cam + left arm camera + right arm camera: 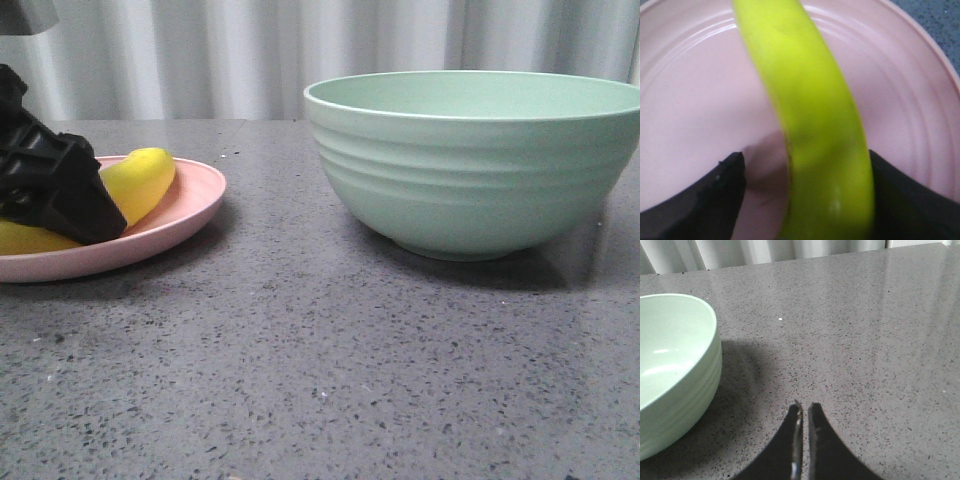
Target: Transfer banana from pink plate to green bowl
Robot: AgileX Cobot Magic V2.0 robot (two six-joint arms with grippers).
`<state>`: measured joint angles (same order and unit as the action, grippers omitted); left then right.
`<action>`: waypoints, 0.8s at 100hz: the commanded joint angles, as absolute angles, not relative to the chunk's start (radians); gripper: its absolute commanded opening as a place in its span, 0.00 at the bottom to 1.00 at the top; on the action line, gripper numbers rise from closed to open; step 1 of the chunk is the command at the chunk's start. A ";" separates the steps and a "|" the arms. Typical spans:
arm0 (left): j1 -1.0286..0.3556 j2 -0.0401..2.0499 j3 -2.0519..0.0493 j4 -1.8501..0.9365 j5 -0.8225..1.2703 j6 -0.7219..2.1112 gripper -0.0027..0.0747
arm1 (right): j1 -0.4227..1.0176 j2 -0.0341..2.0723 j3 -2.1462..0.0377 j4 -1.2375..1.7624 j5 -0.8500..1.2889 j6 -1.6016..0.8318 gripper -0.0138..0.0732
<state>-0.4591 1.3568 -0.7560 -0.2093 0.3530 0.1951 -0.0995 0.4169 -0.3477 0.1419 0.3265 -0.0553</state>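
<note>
The yellow banana (140, 180) lies on the pink plate (165, 228) at the left of the table. My left gripper (55, 190) is down on the plate, astride the banana's middle. In the left wrist view the banana (810, 100) runs between the two black fingers (715, 200) over the plate (690, 100). One finger touches the banana and the other stands off with a gap, so the gripper (807, 160) is open. The green bowl (470, 170) stands at the right, with nothing visible inside. My right gripper (805, 407) is shut and empty beside the bowl (675, 365).
The table is grey speckled stone (300, 350). A pale curtain (250, 50) hangs behind the far edge. A stretch of bare tabletop lies between plate and bowl.
</note>
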 commanded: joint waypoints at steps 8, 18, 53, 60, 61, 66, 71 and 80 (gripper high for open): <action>-0.467 1.336 -0.792 -0.214 0.290 0.197 0.44 | -0.104 0.430 -0.378 0.145 0.245 -0.060 0.09; -0.467 1.336 -0.792 -0.214 0.285 0.197 0.31 | -0.104 0.430 -0.378 0.145 0.257 -0.060 0.09; -0.467 1.333 -0.792 -0.214 0.240 0.197 0.01 | -0.104 0.430 -0.378 0.145 0.262 -0.060 0.09; -0.467 1.320 -0.793 -0.214 0.240 0.197 0.01 | -0.104 0.430 -0.383 0.145 0.259 -0.060 0.09; -0.467 1.317 -0.793 -0.214 0.240 0.197 0.01 | -0.104 0.430 -0.383 0.145 0.261 -0.060 0.09; -0.467 1.307 -0.803 -0.214 0.256 0.197 0.01 | -0.104 0.430 -0.395 0.145 0.277 -0.060 0.09; -0.467 1.291 -0.814 -0.216 0.274 0.197 0.01 | -0.100 0.430 -0.412 0.145 0.309 -0.060 0.09; -0.479 1.257 -0.849 -0.218 0.323 0.197 0.01 | -0.078 0.435 -0.460 0.145 0.389 -0.073 0.09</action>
